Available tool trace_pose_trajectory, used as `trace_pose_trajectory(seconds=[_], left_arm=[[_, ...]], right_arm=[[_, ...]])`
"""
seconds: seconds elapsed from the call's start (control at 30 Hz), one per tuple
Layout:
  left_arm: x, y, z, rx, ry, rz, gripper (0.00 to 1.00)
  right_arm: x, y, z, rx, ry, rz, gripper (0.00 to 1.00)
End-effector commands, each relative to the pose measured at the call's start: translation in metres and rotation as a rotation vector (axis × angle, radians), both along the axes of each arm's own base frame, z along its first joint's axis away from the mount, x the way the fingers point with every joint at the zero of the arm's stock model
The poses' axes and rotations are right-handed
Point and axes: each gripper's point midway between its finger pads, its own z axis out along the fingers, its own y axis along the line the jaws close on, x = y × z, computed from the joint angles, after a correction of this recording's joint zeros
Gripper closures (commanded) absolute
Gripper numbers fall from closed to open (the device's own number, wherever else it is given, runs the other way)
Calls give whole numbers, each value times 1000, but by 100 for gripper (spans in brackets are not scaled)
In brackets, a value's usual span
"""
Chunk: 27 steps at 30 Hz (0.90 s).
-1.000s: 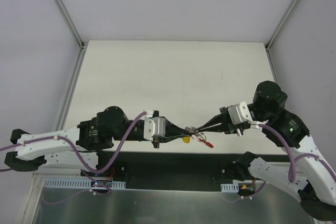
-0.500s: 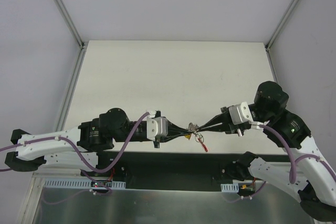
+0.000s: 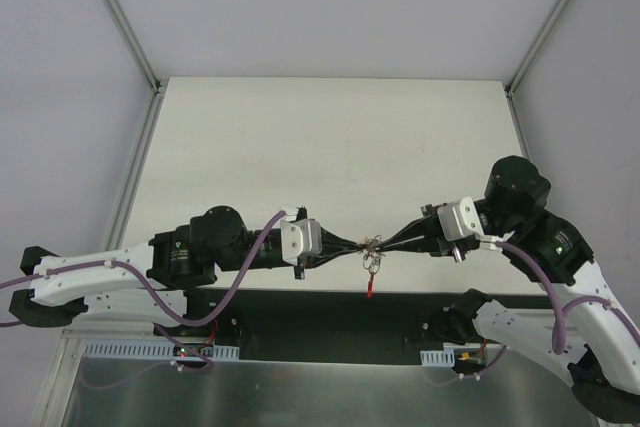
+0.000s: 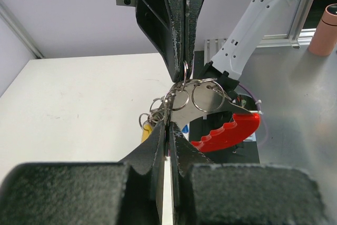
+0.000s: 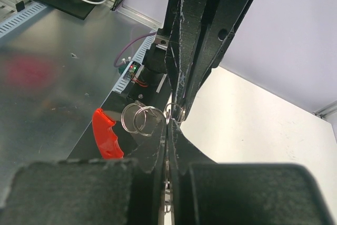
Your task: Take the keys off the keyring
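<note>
Silvery keyring (image 3: 372, 246) pinched by left claw (image 3: 361, 246), right claw (image 3: 384, 242), red key (image 3: 371, 286) dangling

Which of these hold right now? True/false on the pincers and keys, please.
1. The left pincer and the right pincer are both shut on the keyring. True.
2. The red key is clamped between the right pincer's tips. False: it hangs free below the keyring.
3. The yellow key lies apart from the bunch. False: it hangs in the bunch beside the rings.
4. The pincers meet tip to tip. True.
</note>
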Motion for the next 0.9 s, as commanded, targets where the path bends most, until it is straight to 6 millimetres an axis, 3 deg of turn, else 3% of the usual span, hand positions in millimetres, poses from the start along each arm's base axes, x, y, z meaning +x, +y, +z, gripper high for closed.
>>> trace_pose_trajectory(seconds=[0.0, 0.3, 0.5, 0.67, 0.87], left_arm=[[12, 6, 15, -40, -15, 60, 100], [16, 10, 18, -47, -5, 84, 100], [4, 12, 32, -81, 38, 27, 100], [-4, 10, 29, -52, 71, -13, 100], [-13, 7, 35, -49, 112, -61, 100]], right_arm=[[-18, -7, 20, 67, -69, 76, 99], [-19, -6, 21, 84, -69, 93, 99], [-14, -6, 9, 56, -77, 66, 99], [1, -9, 16, 86, -167, -59, 99], [-1, -15, 4, 26, -198, -47, 99]])
